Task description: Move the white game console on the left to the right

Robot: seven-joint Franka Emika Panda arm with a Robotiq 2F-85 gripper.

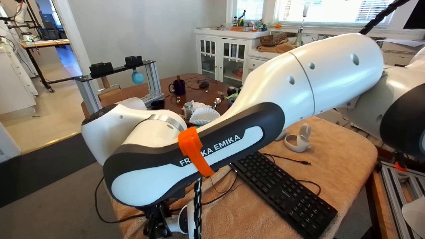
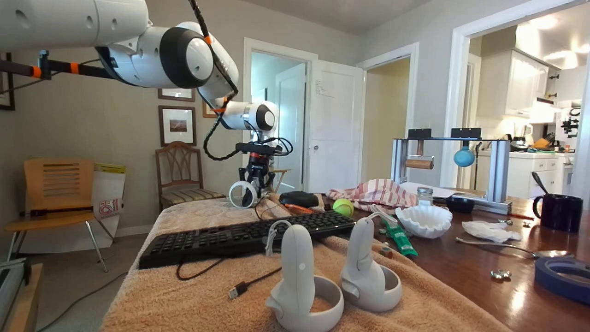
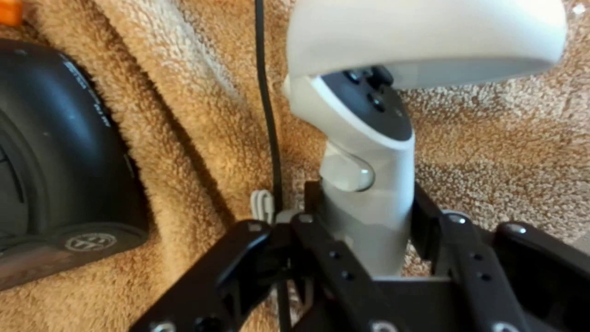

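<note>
The white game console [image 3: 352,117] fills the middle of the wrist view, with its ring at the top and its dark button face below the ring. My gripper [image 3: 366,214] has one finger on each side of the console's handle, both pressed against it, so it is shut on the handle. In an exterior view the console's ring [image 2: 232,194] shows beside the gripper [image 2: 257,182] at the far end of the towel. In an exterior view the console [image 1: 173,224] is partly hidden by a cable, beside the gripper [image 1: 157,220]. I cannot tell whether it touches the towel.
A black keyboard [image 2: 249,236] lies across the tan towel [image 2: 193,304]. Two similar white controllers [image 2: 297,272] [image 2: 368,281] stand beyond it. A black boxy device [image 3: 55,138] and a black cable [image 3: 265,92] lie beside the gripper. A tennis ball [image 2: 343,207] is nearby.
</note>
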